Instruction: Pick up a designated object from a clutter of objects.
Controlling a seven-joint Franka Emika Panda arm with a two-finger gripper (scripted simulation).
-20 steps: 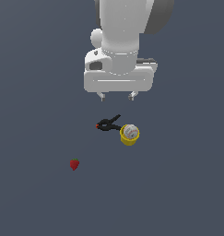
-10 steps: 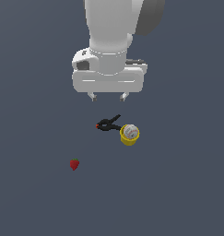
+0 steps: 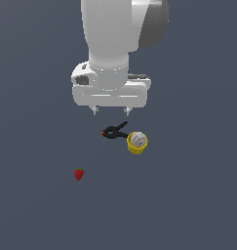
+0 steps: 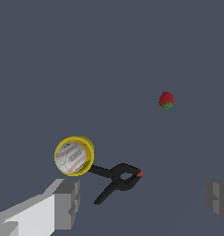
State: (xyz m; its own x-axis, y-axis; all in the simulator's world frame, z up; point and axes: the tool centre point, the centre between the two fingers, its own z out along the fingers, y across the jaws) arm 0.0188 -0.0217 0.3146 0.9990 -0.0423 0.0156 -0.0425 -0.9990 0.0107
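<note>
Exterior and wrist views of 1 arm above a plain dark grey surface (image 3: 32, 210) carrying 3 small items. The tiny red strawberry with a green leafy top (image 3: 78, 174) lies alone toward the exterior view's left, well apart from the other 2 items and nearer the camera than they are; in the wrist view it appears as a small red body with its green cap showing (image 4: 166, 100). The black spring clamp with a red tip (image 3: 114, 131) lies just beside the short yellow cup (image 3: 136, 147), its handle end reaching the cup's wall, and a whitish ball (image 3: 138, 140) sits in the cup.

The strawberry is judged light, small and rounded (likely to roll or slip if pinched off-centre); the firmest hold would be across its widest part, below the leafy cap.

The white parallel gripper (image 3: 110, 110) hangs above the clamp, not over the strawberry. Its jaws are spread wide, each fingertip at an opposite edge of the wrist view, holding and touching nothing.
</note>
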